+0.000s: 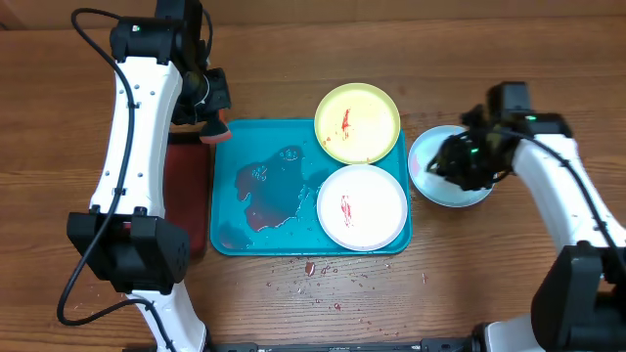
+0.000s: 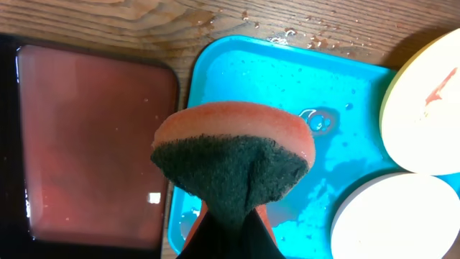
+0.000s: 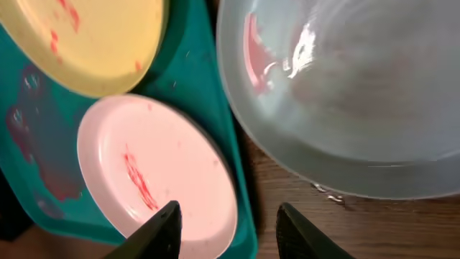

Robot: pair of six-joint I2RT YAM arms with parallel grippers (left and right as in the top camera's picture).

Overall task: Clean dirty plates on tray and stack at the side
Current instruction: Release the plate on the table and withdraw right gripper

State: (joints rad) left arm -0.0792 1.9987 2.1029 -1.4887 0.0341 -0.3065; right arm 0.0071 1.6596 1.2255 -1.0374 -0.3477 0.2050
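Light-blue round plastic plate (image 3: 345, 108) beneath the part-open right end effector (image 3: 228, 210) is judged light, slick, best gripped by its rim.

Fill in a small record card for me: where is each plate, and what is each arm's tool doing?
turquoise rectangular plastic tray: wet, holds a reddish puddle
pale yellow round plastic plate: on tray, red smears
pale cream round plastic plate: on tray, red smear
light blue round plastic plate: on wooden table, right of tray, faint red smear
dark red black-rimmed tray: left of turquoise tray
left tool: shut on orange foam sponge, over tray corner
right tool: open, empty, over blue plate
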